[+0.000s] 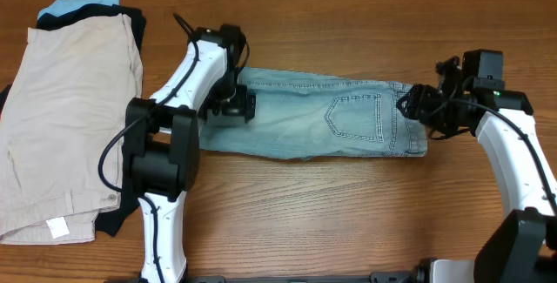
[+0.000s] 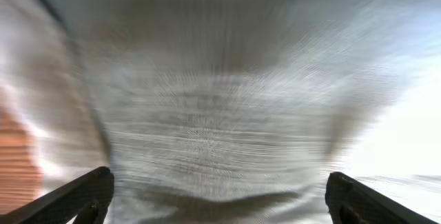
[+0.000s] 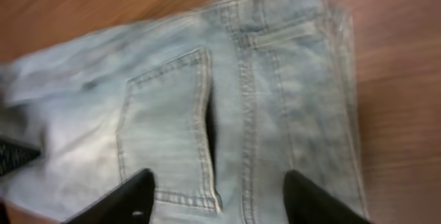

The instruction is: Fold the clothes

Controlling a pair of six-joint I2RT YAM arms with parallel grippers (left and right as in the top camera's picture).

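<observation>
Denim shorts (image 3: 207, 100) lie seemingly folded lengthwise on the table (image 1: 348, 222), cross fold remaining; left hand (image 1: 233, 107) spread wide over denim; right hand (image 1: 416, 105) above waistband (image 3: 337, 93), grip unclear

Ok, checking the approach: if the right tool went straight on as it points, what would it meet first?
The right tool would probably meet the shorts first, at the back pocket; depth is unclear.
</observation>
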